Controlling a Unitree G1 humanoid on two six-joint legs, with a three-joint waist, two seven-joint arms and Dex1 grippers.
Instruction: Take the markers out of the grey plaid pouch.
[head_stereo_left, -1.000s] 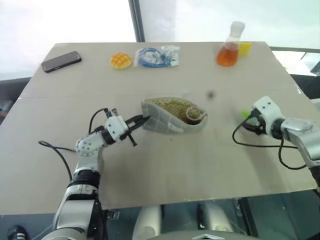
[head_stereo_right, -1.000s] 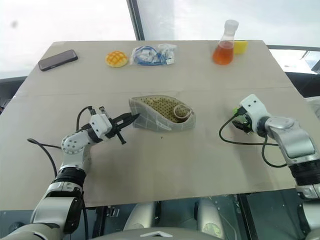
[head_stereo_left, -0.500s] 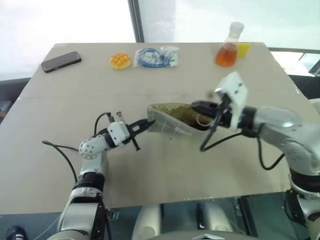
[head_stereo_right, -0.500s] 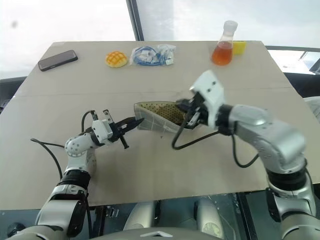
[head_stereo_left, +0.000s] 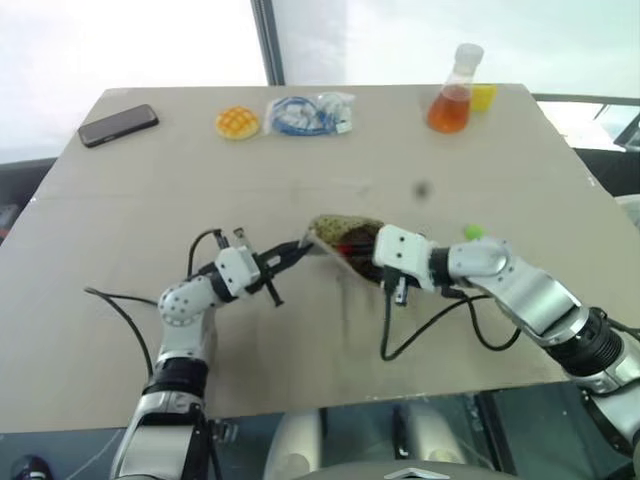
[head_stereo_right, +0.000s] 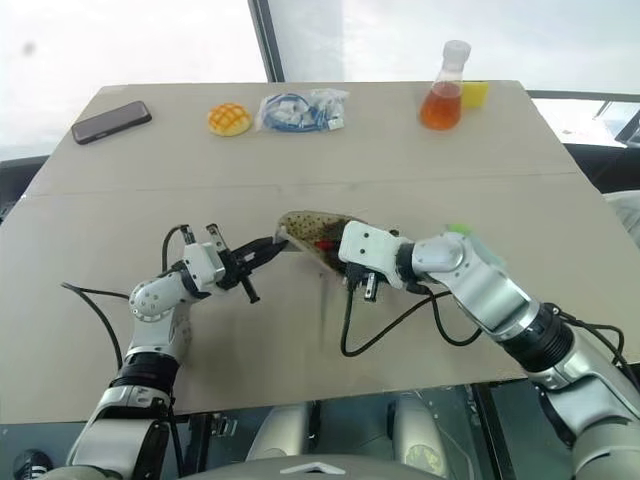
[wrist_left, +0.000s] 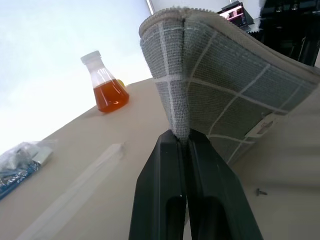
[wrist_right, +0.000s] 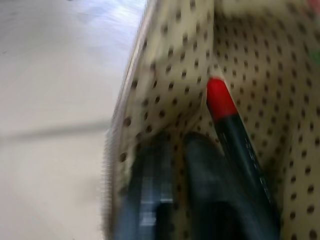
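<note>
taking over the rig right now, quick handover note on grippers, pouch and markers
Left gripper: jaws shut on a corner of the grey plaid pouch, holding it up off the table.
Right gripper: reaching into the pouch's open mouth, its fingers inside beside a marker with a red end; the frames do not show its jaws closed on it.
A green object lies on the table just behind the right arm.
Done: pouch held open.
Left: grip that marker, draw it out, then check for more.

Marker (wrist_right: 231, 131) crowding pouch (wrist_left: 235, 95) mouth
</note>
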